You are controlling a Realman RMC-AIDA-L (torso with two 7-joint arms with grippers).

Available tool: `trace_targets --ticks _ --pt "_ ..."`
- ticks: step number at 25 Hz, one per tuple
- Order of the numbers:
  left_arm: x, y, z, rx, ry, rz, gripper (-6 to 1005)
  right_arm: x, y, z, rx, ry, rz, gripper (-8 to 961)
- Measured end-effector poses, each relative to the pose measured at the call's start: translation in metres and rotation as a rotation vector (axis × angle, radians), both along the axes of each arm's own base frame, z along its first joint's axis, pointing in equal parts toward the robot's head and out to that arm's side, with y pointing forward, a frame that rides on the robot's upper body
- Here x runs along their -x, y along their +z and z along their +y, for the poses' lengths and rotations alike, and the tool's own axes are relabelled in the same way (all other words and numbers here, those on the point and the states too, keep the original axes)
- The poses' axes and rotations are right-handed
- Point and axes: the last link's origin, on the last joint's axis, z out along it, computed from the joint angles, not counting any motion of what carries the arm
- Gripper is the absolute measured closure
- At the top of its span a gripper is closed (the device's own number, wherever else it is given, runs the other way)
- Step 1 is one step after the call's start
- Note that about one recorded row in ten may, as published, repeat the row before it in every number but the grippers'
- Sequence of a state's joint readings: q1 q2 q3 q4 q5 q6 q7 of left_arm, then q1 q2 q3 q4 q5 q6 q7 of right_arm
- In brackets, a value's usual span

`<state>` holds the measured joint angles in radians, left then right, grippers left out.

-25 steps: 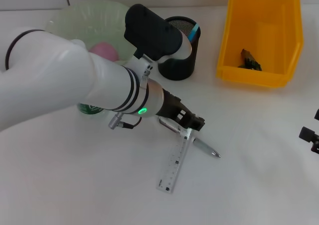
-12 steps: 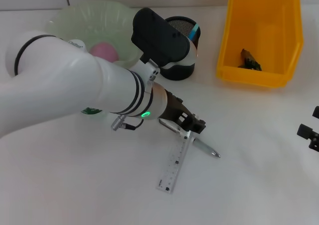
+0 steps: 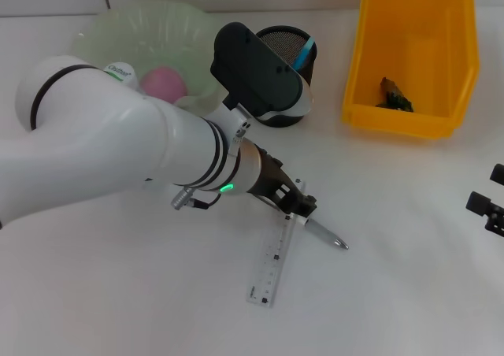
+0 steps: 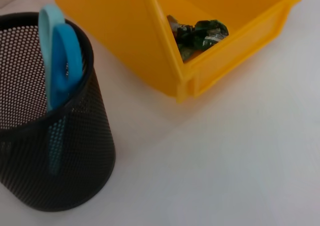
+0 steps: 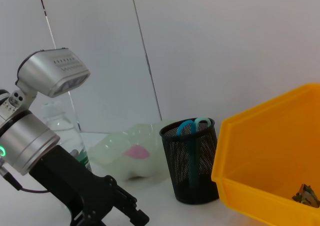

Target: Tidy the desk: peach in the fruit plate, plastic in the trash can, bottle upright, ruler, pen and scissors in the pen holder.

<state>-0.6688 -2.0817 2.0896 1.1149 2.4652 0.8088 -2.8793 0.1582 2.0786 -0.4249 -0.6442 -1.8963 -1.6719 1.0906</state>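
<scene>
Left tool [image 3: 303,208] is down at the bench [image 3: 394,293], at the upper end of the ruler [image 3: 273,261], right where the pen [image 3: 324,235] crosses beside it. Its jaws are parted, not yet pinching the ruler; the fingers are dark and over the spot. Right tool [image 3: 488,206] sits idle at the right edge of the bench, its jaws likewise parted.

Risks, as judged: the ruler is thin and lies flat, so the fingers may skate over it or nip only a corner and let it swing. With the pen touching or just beside the grasp point, the tool may catch both, or knock the pen into a roll.

Ruler: clear plastic with printed markings, lying lengthwise toward the near edge. Pen: slim, silver-tipped, angled to the right. Scissors [image 4: 59,61], blue-handled, already stand in the black mesh pen holder [image 4: 60,156]. The peach [image 3: 163,83] sits in the pale green plate [image 3: 150,25]; dark plastic [image 4: 200,33] lies in the yellow bin [image 3: 409,57].
</scene>
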Motion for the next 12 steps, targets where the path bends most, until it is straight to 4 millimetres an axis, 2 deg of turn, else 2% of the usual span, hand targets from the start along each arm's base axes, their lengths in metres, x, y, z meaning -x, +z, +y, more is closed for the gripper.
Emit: trace_targets --ticks 12 --pt "0.0028 0.0020 0.0011 0.001 0.024 0.001 203 0.0004 -0.0001 0.0005 0.003 -0.002 0.004 260"
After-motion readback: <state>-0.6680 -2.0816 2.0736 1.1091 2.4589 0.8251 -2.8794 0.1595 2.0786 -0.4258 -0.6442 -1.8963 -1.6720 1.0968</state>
